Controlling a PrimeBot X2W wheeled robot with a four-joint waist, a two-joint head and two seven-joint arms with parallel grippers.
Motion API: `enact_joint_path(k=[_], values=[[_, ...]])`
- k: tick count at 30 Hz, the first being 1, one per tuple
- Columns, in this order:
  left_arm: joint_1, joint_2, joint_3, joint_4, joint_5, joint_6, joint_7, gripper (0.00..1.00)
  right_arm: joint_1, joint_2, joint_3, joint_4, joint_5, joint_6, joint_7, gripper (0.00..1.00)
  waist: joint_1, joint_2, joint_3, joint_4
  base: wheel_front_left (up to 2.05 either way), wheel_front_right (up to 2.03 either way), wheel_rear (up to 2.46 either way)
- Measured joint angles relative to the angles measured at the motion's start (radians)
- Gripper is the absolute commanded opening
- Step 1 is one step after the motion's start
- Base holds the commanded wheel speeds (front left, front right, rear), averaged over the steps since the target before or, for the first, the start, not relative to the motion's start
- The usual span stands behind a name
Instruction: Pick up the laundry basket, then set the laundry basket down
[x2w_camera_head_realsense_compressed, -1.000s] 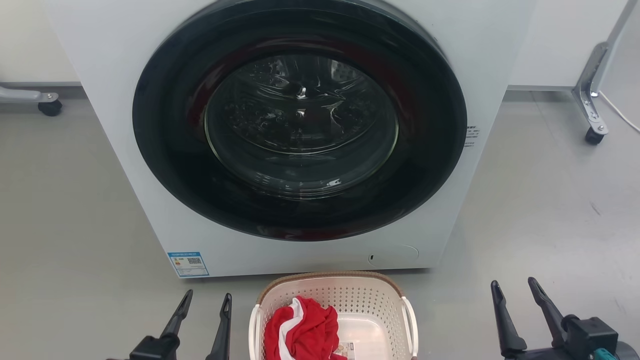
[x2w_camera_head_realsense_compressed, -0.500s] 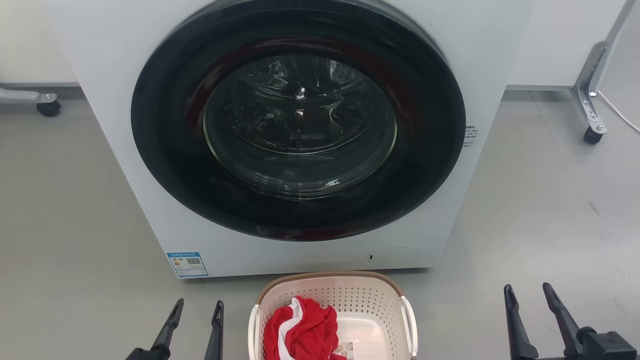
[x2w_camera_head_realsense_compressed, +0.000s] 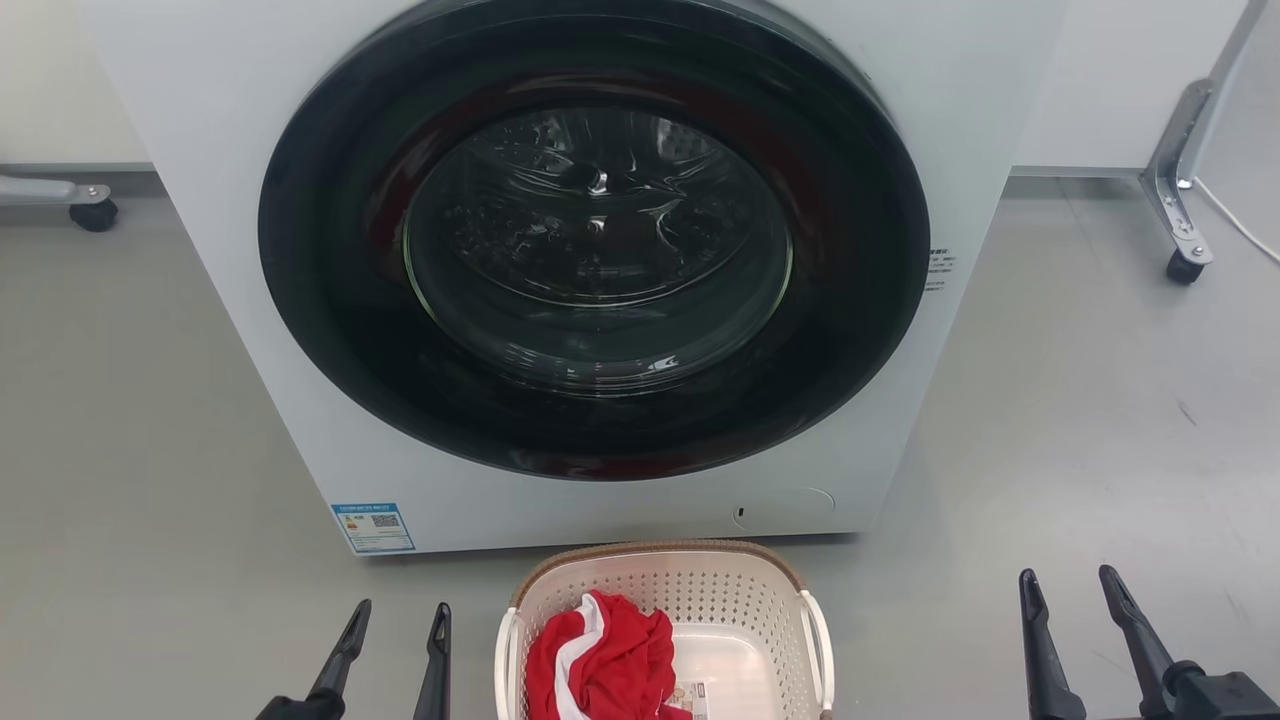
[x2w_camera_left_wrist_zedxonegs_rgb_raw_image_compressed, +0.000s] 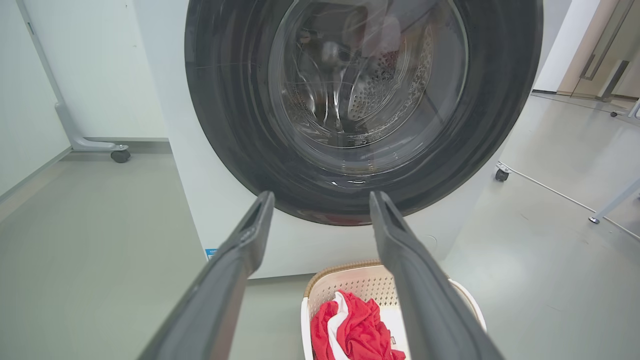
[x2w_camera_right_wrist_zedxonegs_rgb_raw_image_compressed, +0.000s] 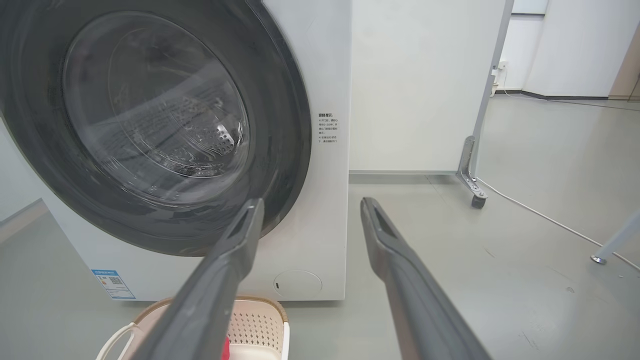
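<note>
The laundry basket (x2w_camera_head_realsense_compressed: 740, 600) stands on the floor just in front of the washing machine, cream-white and perforated with a brown woven rim and white side handles. A red and white garment (x2w_camera_head_realsense_compressed: 605, 655) lies in its left half. My left gripper (x2w_camera_head_realsense_compressed: 402, 617) is open, to the left of the basket and apart from it. Off to the right, well clear of the basket, my right gripper (x2w_camera_head_realsense_compressed: 1068, 587) is open too. In the left wrist view the basket (x2w_camera_left_wrist_zedxonegs_rgb_raw_image_compressed: 360, 285) shows between and below the left gripper (x2w_camera_left_wrist_zedxonegs_rgb_raw_image_compressed: 320, 200). The right wrist view has the basket (x2w_camera_right_wrist_zedxonegs_rgb_raw_image_compressed: 255, 325) under the right gripper (x2w_camera_right_wrist_zedxonegs_rgb_raw_image_compressed: 310, 206).
A white front-loading washing machine (x2w_camera_head_realsense_compressed: 230, 200) with a shut, dark round door (x2w_camera_head_realsense_compressed: 595, 240) rises right behind the basket. Wheeled metal frame feet (x2w_camera_head_realsense_compressed: 1185, 265) stand at the far right and far left (x2w_camera_head_realsense_compressed: 92, 213). A cable (x2w_camera_head_realsense_compressed: 1240, 225) runs along the floor at the right.
Both grippers have drawn back toward the bottom edge of the head view, and the right one has also shifted further right. The basket has stayed where it was.
</note>
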Motion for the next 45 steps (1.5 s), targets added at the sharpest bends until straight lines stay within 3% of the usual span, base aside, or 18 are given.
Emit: enact_joint_path(k=[8, 9, 16, 45], values=[[0.0, -0.007, 0.006, -0.011, 0.028, 0.001, 0.018, 1.0, 0.007, 0.004, -0.015, -0.016, -0.007, 0.0, 0.01, 1.0, 0.0, 0.0, 0.003, 0.003, 0.0, 0.0, 0.0], [0.001, -0.009, 0.003, -0.001, 0.027, 0.0, 0.018, 0.0, 0.008, 0.007, -0.013, -0.005, -0.006, 0.0, 0.01, 0.0, 0.0, 0.0, 0.003, 0.003, 0.0, 0.0, 0.0], [0.015, -0.02, 0.018, 0.022, 0.01, -0.01, 0.028, 0.0, 0.019, 0.026, -0.021, 0.022, 0.02, 0.01, 0.02, 0.0, 0.0, 0.0, 0.005, 0.002, 0.0, 0.0, 0.0], [-0.018, -0.066, 0.134, 0.068, -0.346, -0.072, 0.124, 0.0, -0.033, 0.076, -0.116, 0.088, 0.389, 0.072, 0.126, 0.0, 0.0001, 0.0001, 0.008, -0.007, 0.0, 0.0, 0.0]])
